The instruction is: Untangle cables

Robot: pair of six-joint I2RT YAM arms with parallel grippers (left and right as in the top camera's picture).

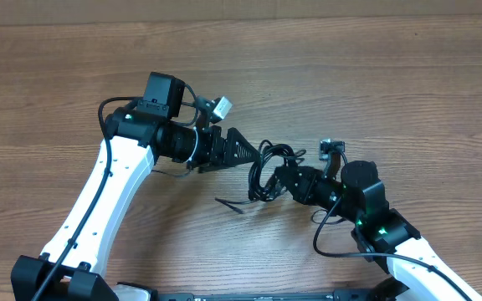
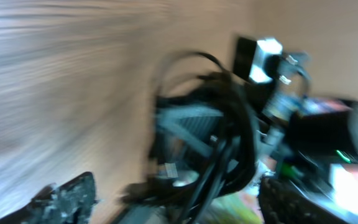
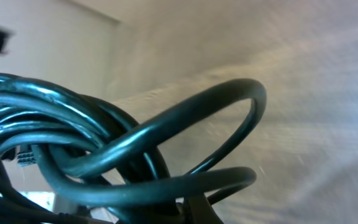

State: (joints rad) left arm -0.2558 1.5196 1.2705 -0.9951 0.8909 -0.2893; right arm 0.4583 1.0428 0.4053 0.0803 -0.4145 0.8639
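The cables (image 1: 268, 167) are a small knotted black bundle lifted at mid-table, with one loose end (image 1: 228, 203) trailing on the wood. My right gripper (image 1: 284, 178) is shut on the bundle's right side. In the right wrist view the looped cords (image 3: 104, 155) fill the left half, right against the finger (image 3: 185, 208). My left gripper (image 1: 253, 153) points right, its tip at the bundle's upper left. In the blurred left wrist view its fingers (image 2: 179, 185) stand wide apart, with the bundle (image 2: 222, 149) just ahead between them.
The wooden table (image 1: 408, 92) runs to a beige wall at the far edge. The right arm's own thick wire (image 1: 329, 238) loops near the front. A camera sticks out above the left wrist. The right arm (image 2: 328, 130) fills the right of the left wrist view.
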